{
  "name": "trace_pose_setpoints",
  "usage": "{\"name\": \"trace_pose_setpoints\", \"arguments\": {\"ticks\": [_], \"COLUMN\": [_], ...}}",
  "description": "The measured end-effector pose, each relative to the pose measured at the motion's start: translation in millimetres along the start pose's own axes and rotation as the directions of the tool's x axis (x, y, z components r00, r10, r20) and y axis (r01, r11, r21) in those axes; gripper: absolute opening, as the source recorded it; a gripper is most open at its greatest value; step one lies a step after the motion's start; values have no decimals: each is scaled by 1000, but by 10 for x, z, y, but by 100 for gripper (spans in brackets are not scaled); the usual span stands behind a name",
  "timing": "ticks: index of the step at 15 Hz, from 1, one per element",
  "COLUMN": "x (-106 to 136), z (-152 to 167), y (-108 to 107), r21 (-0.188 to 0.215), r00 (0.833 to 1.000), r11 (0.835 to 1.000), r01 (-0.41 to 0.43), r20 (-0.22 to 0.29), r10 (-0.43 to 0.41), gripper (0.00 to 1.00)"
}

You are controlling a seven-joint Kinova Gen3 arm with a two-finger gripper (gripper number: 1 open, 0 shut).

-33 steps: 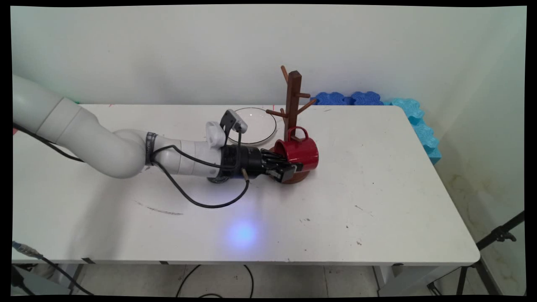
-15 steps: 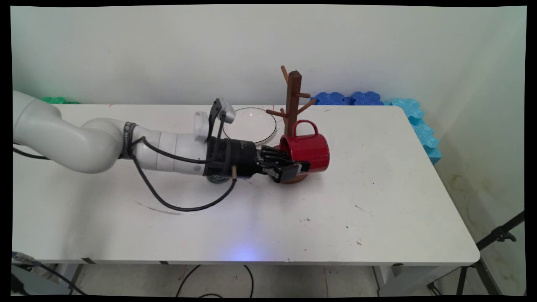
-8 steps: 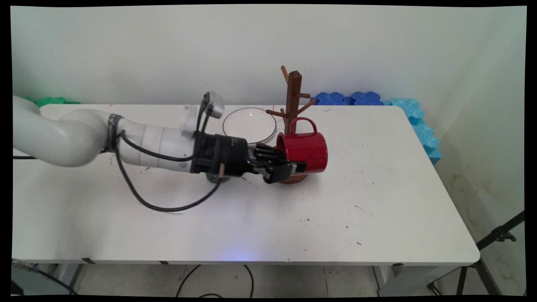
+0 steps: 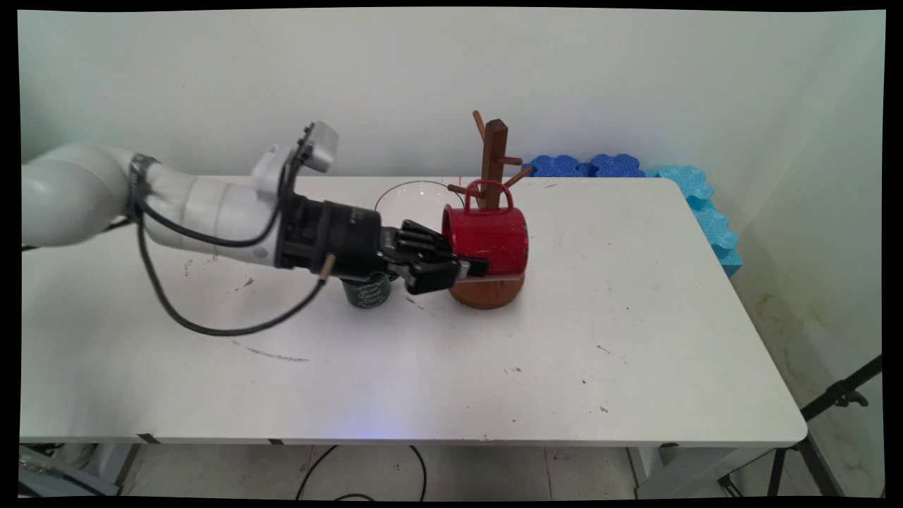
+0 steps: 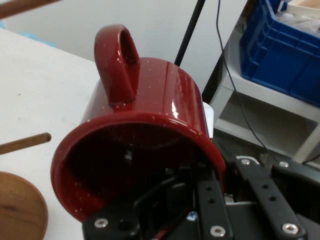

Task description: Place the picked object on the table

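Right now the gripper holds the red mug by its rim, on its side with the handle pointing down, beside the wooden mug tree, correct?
Not quite: the red mug's handle points up, as the main view shows. The gripper does hold it by its rim, on its side, beside the wooden mug tree.

The mug (image 4: 487, 240) is deep red with fine pale speckles; its handle (image 5: 119, 60) is the same red. Behind it, the mug tree (image 4: 492, 176) is reddish-brown wood. Left of the tree's base, a dark green cup (image 4: 367, 291) bears pale markings.

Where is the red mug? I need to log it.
Main view, centre: the red mug is clamped by the gripper, lifted above the wooden mug tree's base.
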Motion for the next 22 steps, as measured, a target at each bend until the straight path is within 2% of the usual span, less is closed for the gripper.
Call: {"name": "trace_pose_setpoints", "arguments": {"ticks": [9, 14, 19, 22], "x": [245, 362, 490, 572], "z": [-410, -590, -734, -815], "y": [-41, -92, -112, -120], "r21": [-31, -41, -53, -56], "r00": [996, 985, 962, 934], "r11": [997, 994, 988, 981], "r01": [-64, -104, -147, -184], "r20": [65, 135, 225, 301], "r10": [66, 108, 155, 192], "gripper": [0, 0, 0, 0]}}
